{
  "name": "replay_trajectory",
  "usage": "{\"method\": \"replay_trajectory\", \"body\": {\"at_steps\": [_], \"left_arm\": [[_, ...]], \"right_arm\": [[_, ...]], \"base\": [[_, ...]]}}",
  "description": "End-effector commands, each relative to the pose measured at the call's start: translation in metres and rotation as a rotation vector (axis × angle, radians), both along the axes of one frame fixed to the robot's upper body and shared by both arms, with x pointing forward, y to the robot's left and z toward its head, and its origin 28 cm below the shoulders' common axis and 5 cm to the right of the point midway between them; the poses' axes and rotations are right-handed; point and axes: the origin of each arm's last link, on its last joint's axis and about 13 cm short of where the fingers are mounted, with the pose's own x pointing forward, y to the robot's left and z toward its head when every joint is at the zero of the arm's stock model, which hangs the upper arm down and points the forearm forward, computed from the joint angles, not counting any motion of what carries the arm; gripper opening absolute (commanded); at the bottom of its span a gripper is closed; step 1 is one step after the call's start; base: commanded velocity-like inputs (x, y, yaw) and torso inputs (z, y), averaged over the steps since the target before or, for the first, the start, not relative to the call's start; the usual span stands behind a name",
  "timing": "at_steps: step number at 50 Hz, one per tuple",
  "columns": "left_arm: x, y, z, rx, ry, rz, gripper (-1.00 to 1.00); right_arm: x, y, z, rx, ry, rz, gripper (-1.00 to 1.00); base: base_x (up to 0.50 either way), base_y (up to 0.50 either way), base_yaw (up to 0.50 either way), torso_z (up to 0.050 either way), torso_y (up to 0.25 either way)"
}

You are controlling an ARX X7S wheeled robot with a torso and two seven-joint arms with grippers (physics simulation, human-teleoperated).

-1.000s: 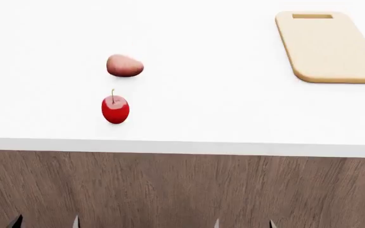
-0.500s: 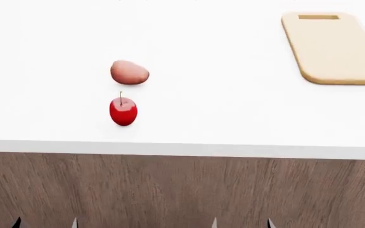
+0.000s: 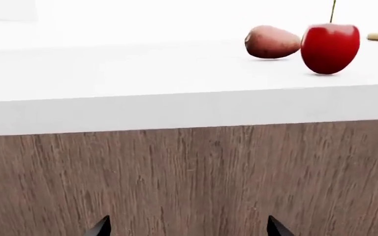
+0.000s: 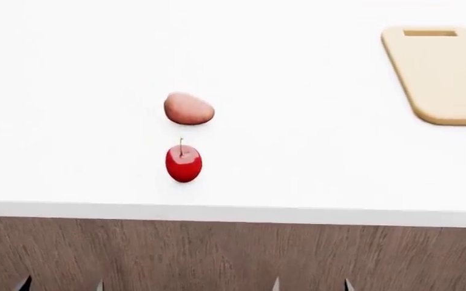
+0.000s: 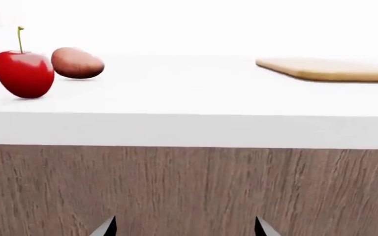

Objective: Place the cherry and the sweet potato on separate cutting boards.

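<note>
Counter top [image 4: 71, 73]: plain white slab filling the upper three quarters of the head view.
Counter edge [image 4: 233, 215]: pale band crossing the lower frame.
Counter front [image 4: 233, 254]: brown wood-grain panel along the bottom.

We see a white counter [image 4: 314, 151] with a wood-grain front panel below its near edge. On its top, left of centre, the cherry [image 4: 184, 163] stands near the front edge with its stem up. The sweet potato [image 4: 189, 110] lies just behind it, apart from it. A cutting board [image 4: 451, 79], slot handle at its far end, lies flat at the far right.
</note>
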Motion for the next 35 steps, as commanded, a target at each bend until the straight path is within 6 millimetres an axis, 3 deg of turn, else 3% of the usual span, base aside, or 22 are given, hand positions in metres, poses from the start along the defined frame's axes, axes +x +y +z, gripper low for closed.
{"method": "replay_trajectory", "body": {"at_steps": [1,35], "left_arm": [[-0.0018,0.0002,0.0015,0.005,-0.023,-0.023,1.00],[-0.0013,-0.0009,0.0060,-0.046,-0.059,-0.011,1.00]], "right_arm": [[-0.0001,-0.0006,-0.0003,-0.004,0.003,-0.009,1.00],[0.0006,-0.0004,-0.0008,-0.022,0.007,-0.002,1.00]], "base": [[0.00,0.00,0.00,0.050,0.000],[0.00,0.00,0.00,0.047,0.000]]}}
